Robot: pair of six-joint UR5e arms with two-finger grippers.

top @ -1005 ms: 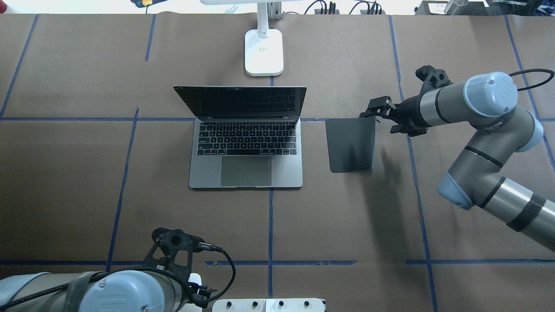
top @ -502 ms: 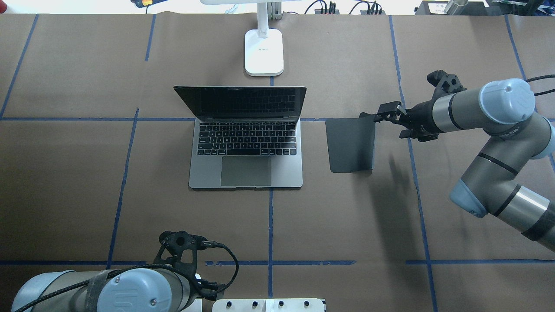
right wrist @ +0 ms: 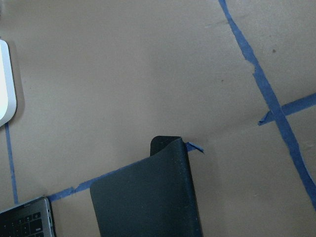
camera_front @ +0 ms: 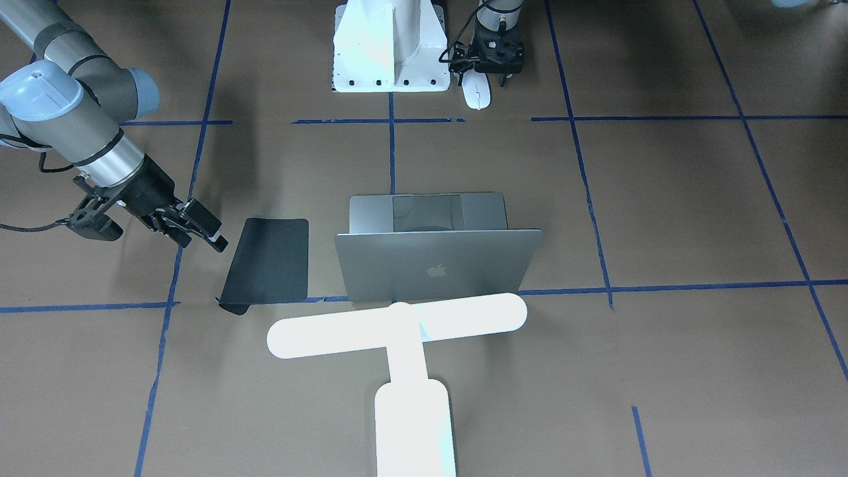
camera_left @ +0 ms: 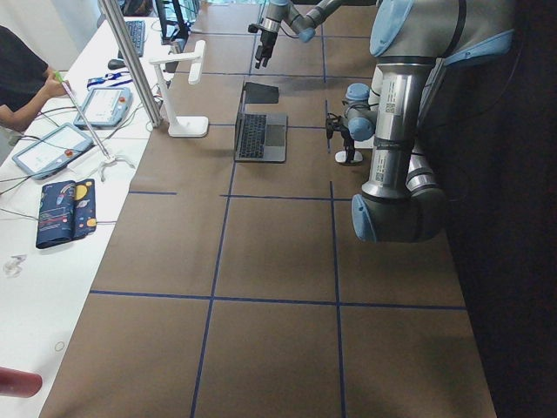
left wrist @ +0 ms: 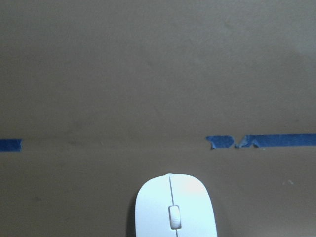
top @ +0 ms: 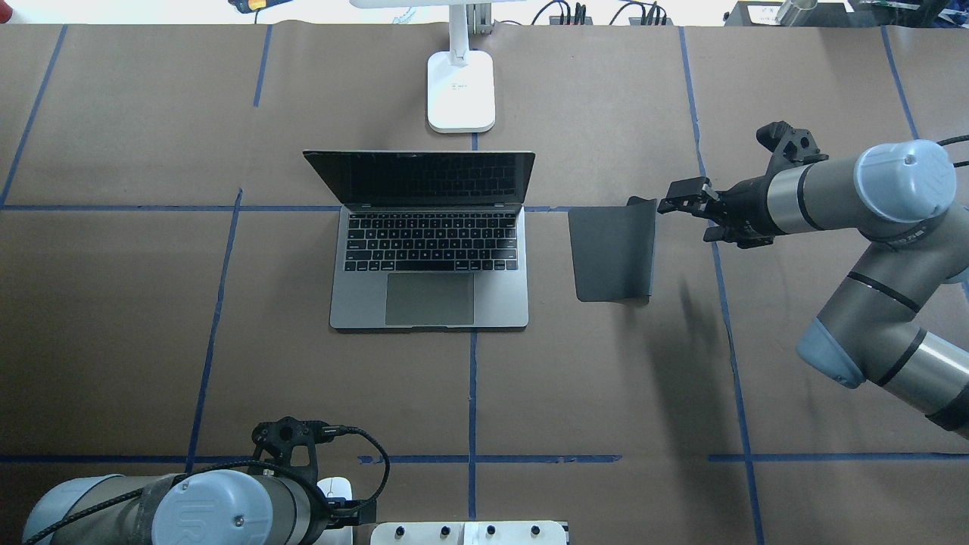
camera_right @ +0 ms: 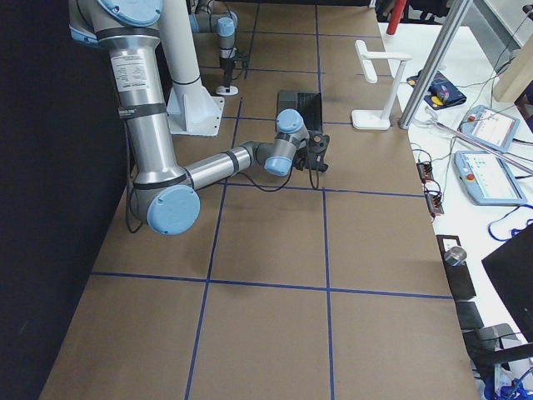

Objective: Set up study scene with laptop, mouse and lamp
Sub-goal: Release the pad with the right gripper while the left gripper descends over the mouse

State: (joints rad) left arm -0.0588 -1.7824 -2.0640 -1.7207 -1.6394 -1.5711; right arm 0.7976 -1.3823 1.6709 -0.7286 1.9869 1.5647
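Hovering just right of the curled far corner of the black mat [top: 612, 253], the right tool [top: 666, 204] is parted and empty. Over the mouse [camera_front: 477, 93] hangs the left tool [camera_front: 495, 78]; it is parted too.

A black mat [top: 612, 253] with one curled corner lies on the brown table [top: 113, 325] gridded with blue tape [top: 217, 303]

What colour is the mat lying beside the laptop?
The mat is black, clearest in the overhead exterior view.

White mouse [left wrist: 176, 207], black mat [top: 612, 253]
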